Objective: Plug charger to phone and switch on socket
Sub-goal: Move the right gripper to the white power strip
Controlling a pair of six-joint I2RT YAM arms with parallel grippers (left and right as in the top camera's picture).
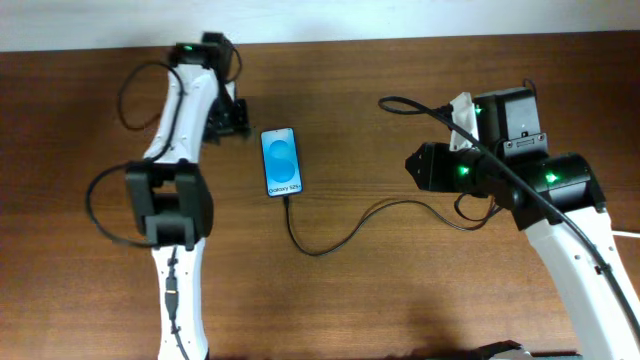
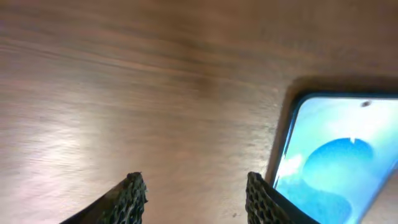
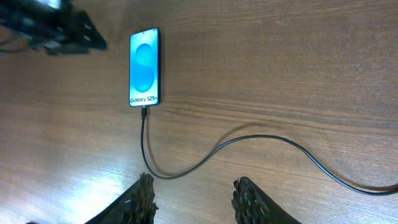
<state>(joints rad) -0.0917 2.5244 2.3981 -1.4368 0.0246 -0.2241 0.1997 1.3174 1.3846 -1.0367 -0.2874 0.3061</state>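
Note:
The phone [image 1: 281,161] lies flat on the wooden table with its blue screen lit. It also shows in the right wrist view [image 3: 144,68] and at the right edge of the left wrist view [image 2: 339,162]. The thin black charger cable [image 1: 345,233] has its tip in the phone's bottom edge and curves right toward the right arm; it shows in the right wrist view [image 3: 249,140]. The socket [image 1: 462,108] is mostly hidden under the right arm. My left gripper [image 2: 194,194] is open and empty just left of the phone. My right gripper [image 3: 194,193] is open and empty above the cable.
The left arm and thick black cables [image 1: 105,190] take up the left side. The right arm [image 1: 560,220] covers the right side of the table. A white wall edge runs along the back [image 1: 400,20].

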